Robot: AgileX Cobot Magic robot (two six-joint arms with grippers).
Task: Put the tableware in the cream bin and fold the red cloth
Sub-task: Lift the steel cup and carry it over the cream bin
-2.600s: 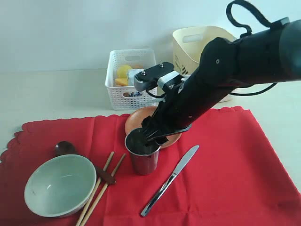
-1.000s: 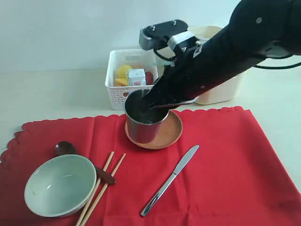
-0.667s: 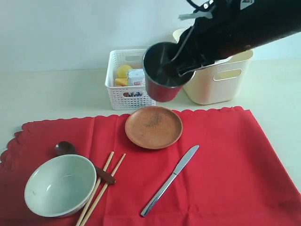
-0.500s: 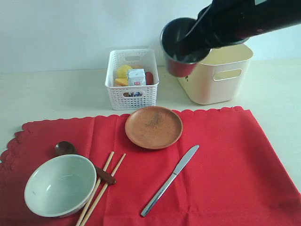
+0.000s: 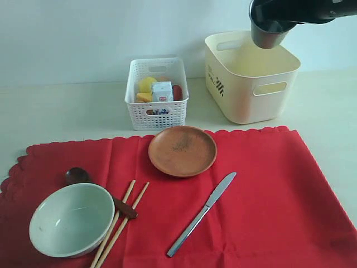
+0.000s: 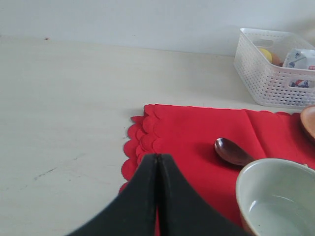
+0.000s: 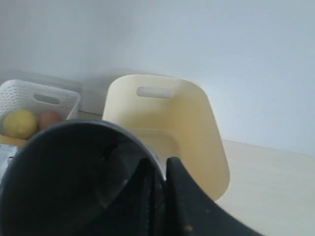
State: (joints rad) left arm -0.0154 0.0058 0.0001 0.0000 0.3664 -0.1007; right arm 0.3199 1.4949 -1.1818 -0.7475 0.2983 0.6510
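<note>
Only the base of the steel cup (image 5: 268,38) shows. Its rim is lost behind the dark right arm (image 5: 304,8), which the top edge cuts off. The red cloth (image 5: 251,212) and chopsticks (image 5: 114,223) run off the near edge. The bowl (image 5: 71,219) hides part of the spoon (image 5: 77,176).

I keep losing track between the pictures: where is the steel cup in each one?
Exterior view: steel cup at top right, above the cream bin.
Left wrist view: not in it.
Right wrist view: cup fills the foreground, before the bin.
Shared landmark: the white lattice basket.
</note>
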